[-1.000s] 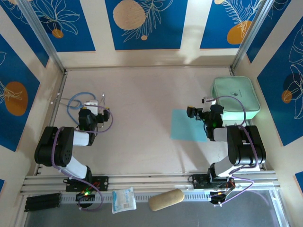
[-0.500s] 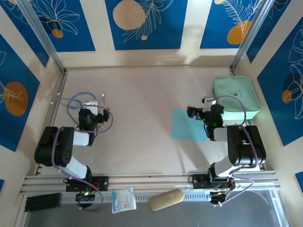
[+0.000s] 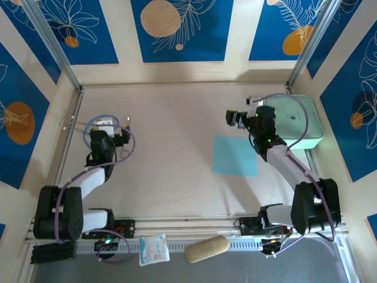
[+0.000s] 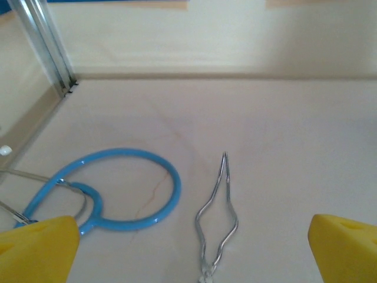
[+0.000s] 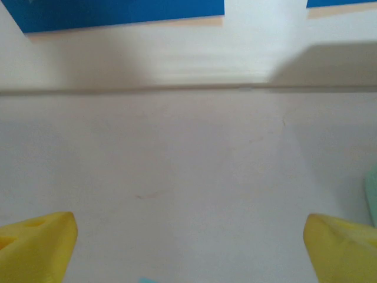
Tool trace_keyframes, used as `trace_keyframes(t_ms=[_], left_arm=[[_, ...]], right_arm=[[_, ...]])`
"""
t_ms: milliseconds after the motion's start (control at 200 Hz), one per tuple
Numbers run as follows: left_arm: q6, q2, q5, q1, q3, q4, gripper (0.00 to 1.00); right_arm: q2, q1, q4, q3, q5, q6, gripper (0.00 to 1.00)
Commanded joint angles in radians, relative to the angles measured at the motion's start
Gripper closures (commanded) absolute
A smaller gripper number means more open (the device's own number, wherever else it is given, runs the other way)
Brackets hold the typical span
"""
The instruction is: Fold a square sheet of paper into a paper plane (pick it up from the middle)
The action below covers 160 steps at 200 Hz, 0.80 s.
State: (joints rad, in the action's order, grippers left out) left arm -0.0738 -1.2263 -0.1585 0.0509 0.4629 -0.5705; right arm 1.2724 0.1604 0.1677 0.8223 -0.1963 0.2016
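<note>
Both arms have stretched up the frame since a second ago. Our right gripper (image 3: 234,118) now hangs just beyond the sheet (image 3: 235,155), no longer over its corner. The sheet lies flat, right of centre. It is square, so it has no long axis, and its edges sit slightly skewed. Bare table (image 3: 177,118) opens to its left, and the case (image 3: 297,121) lies near its upper right. Both jaws gape wide, holding nothing. Our left wrist view shows a blue loop (image 4: 118,188) and a wire clip (image 4: 218,218) before the left gripper (image 4: 191,250). The right wrist view catches a sliver of the sheet at its bottom edge.
</note>
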Motion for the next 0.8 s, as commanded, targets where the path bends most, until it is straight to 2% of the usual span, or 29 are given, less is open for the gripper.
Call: trace_keyframes(t_ms=[0, 85, 210, 435, 545, 695, 795], left_arm=[[-0.154, 0.079, 0.001, 0.007, 0.156, 0.346, 0.01], [-0.218, 0.088, 0.075, 0.007, 0.238, 0.452, 0.01], [-0.299, 0.082, 0.157, 0.007, 0.281, 0.483, 0.0], [-0.375, 0.035, 0.313, 0.007, 0.292, 0.472, 0.0], [-0.4, -0.001, 0.355, 0.007, 0.291, 0.454, 0.01], [-0.433, -0.044, 0.404, 0.007, 0.29, 0.417, 0.01], [-0.454, -0.067, 0.417, 0.007, 0.299, 0.406, 0.01]], right_arm=[[-0.015, -0.011, -0.403, 0.196, -0.021, 0.228, 0.01], [0.016, -0.031, -0.47, 0.266, 0.093, 0.277, 0.01], [0.058, -0.072, -0.454, 0.261, 0.212, 0.399, 0.01], [0.134, 0.006, -0.629, 0.279, 0.208, 0.42, 0.01], [0.133, 0.042, -0.614, 0.189, 0.167, 0.455, 0.01], [0.16, 0.06, -0.602, 0.091, 0.175, 0.509, 0.0], [0.183, 0.077, -0.598, 0.051, 0.145, 0.531, 0.03]])
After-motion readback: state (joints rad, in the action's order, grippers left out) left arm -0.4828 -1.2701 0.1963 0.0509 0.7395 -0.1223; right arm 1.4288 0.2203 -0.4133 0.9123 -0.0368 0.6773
